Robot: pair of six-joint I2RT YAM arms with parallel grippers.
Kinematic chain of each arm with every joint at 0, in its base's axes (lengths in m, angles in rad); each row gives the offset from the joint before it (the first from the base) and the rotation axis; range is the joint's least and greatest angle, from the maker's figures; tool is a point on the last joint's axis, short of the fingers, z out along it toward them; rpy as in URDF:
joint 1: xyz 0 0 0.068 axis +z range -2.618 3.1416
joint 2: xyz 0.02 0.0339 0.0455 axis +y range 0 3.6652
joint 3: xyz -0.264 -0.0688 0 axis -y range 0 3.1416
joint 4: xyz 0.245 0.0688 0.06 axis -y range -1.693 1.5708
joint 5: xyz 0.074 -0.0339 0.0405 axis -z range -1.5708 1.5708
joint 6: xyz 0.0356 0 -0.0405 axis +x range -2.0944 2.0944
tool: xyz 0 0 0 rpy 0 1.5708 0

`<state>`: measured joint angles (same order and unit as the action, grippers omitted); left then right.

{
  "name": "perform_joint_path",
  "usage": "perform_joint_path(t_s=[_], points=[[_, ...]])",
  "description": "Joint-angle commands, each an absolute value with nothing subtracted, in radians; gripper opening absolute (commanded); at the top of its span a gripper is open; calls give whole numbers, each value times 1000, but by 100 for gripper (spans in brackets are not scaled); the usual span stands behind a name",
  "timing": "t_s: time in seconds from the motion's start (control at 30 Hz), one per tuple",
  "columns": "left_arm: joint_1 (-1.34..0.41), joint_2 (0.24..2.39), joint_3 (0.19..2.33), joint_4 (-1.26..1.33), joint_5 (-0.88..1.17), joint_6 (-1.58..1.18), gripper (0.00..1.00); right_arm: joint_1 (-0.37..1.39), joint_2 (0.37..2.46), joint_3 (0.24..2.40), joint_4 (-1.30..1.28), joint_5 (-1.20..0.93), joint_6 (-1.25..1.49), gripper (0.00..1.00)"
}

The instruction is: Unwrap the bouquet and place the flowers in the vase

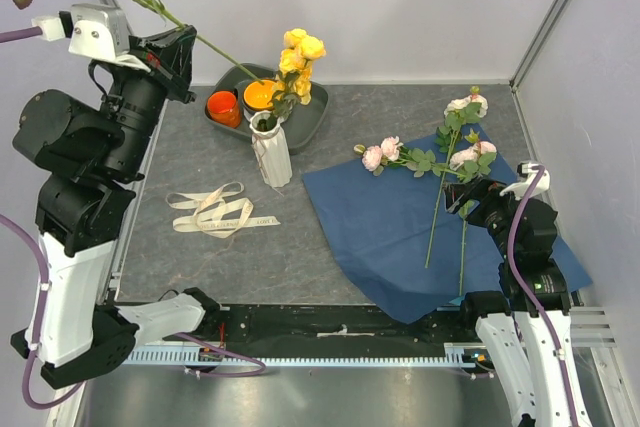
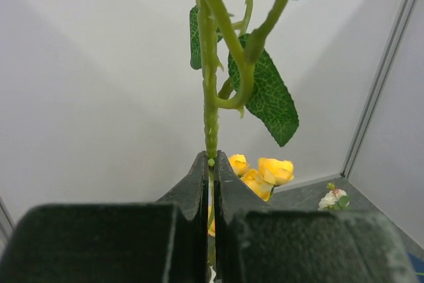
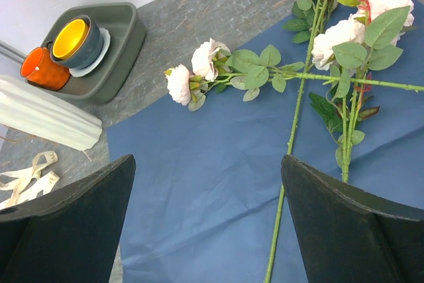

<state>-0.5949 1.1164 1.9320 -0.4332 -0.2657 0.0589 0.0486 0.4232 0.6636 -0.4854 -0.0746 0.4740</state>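
The left arm (image 1: pixel 90 147) stood raised and folded at the left edge. The left gripper (image 1: pixel 185 42) was held high, jaws pinched tight on a stem (image 2: pixel 211 117). The right arm (image 1: pixel 530 247) sat low, wrist angled down and forward. The right gripper (image 1: pixel 468 195) was spread wide.

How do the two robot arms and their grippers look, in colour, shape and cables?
Both arms have bulky black joints and white lower segments. The left arm and the right arm each carry a purple cable and a white camera housing at the wrist. The left gripper and right gripper have black, wedge-shaped fingers.
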Motion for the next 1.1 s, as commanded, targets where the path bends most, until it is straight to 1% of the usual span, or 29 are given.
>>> perform_joint_path(t_s=[0.0, 0.13, 0.4, 0.83, 1.07], points=[[-594, 1134, 1944, -455, -288, 84, 2, 49, 413, 660, -463, -80, 460, 98], [-592, 1143, 1885, -472, -322, 66, 2, 48, 423, 661, -460, -83, 460, 98], [-592, 1135, 1734, -423, -310, 43, 2, 49, 416, 657, -462, -83, 462, 98], [-592, 1120, 1585, -338, -354, 64, 2, 48, 416, 650, -462, -84, 460, 98], [-580, 1144, 1494, -308, -396, 9, 2, 49, 414, 650, -462, -86, 460, 98]])
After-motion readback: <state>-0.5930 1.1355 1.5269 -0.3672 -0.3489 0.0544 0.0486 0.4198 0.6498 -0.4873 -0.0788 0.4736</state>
